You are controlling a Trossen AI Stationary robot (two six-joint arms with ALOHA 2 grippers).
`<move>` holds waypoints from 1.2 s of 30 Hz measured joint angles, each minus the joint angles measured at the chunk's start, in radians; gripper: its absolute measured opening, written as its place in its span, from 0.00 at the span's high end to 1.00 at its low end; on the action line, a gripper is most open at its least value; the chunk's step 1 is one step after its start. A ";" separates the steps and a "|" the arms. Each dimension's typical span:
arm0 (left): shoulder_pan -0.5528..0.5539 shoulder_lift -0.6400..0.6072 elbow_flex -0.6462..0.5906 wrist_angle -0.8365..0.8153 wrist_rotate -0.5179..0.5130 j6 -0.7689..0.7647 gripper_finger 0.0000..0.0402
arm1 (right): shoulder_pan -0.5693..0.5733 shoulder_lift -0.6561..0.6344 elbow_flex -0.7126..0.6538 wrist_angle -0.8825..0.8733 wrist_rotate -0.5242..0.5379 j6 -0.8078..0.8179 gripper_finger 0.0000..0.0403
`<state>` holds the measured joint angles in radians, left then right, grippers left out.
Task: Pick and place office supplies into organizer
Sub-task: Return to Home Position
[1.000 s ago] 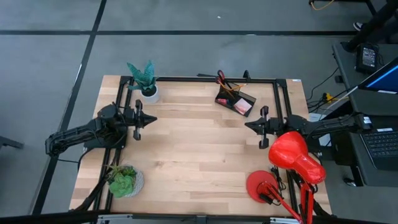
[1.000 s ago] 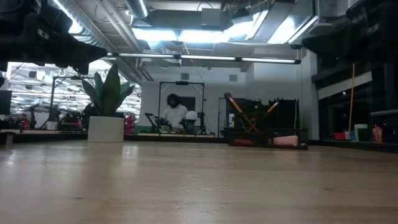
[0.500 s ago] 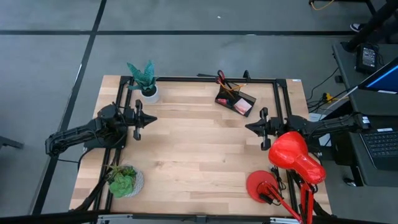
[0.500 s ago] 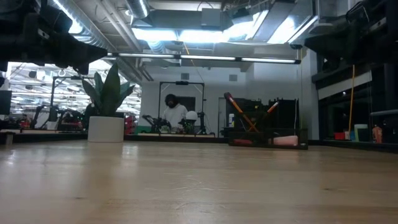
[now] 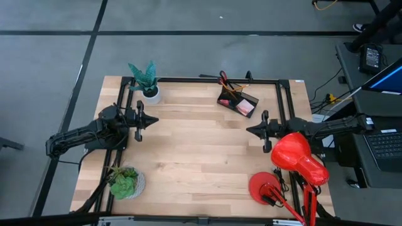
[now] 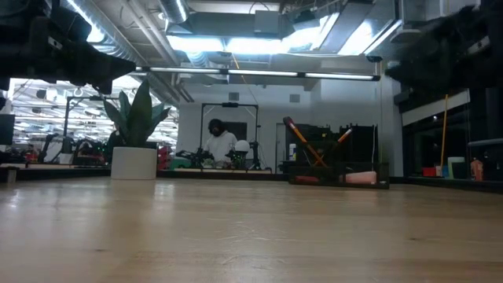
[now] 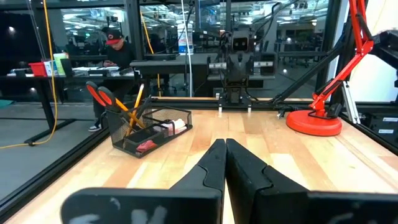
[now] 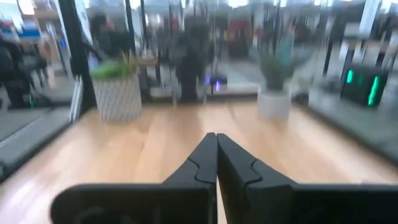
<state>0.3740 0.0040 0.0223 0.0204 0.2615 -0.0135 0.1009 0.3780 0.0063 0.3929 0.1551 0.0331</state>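
Now, organizer [image 5: 253, 98] holding scissors [image 7: 99, 94], pencils [image 7: 136, 101], pink sticky pad [image 5: 245, 108]

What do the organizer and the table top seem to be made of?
The organizer looks like black wire mesh, probably metal: you can see through its walls. The table top looks like pale matt wood: plank seams and grain show.
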 joint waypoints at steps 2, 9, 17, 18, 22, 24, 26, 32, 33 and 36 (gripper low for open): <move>0.000 0.000 0.000 0.000 0.000 0.000 0.99 | 0.000 -0.019 0.000 -0.094 0.000 0.037 0.98; 0.000 0.000 0.000 0.000 0.000 0.000 0.99 | -0.001 -0.266 0.000 -0.259 -0.015 0.038 0.98; 0.000 0.000 0.000 0.000 0.000 0.000 0.98 | -0.004 -0.377 0.000 -0.325 -0.182 0.009 0.98; 0.000 0.000 0.000 0.000 0.000 0.000 0.98 | -0.006 -0.378 0.000 -0.348 -0.185 0.012 0.98; 0.000 0.001 -0.001 0.005 0.000 0.000 0.98 | -0.006 -0.378 0.000 -0.370 -0.179 0.006 0.98; 0.000 0.001 -0.001 0.003 0.000 0.000 0.98 | -0.007 -0.377 0.000 -0.372 -0.179 0.018 0.98; 0.000 0.002 -0.001 0.006 0.000 0.000 0.98 | -0.015 -0.377 0.000 -0.372 -0.179 0.045 0.98; 0.000 0.002 -0.001 0.005 0.000 0.000 0.98 | -0.043 -0.377 0.000 -0.371 -0.184 0.095 0.98; 0.000 0.002 -0.001 0.005 0.000 0.000 0.98 | -0.046 -0.377 0.000 -0.370 -0.185 0.097 0.98; 0.000 0.002 -0.001 0.005 0.000 0.000 0.98 | -0.051 -0.377 0.000 -0.369 -0.185 0.122 0.98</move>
<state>0.3744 0.0063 0.0216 0.0257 0.2611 -0.0132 0.0494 0.0006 0.0063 0.0235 -0.0296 0.1549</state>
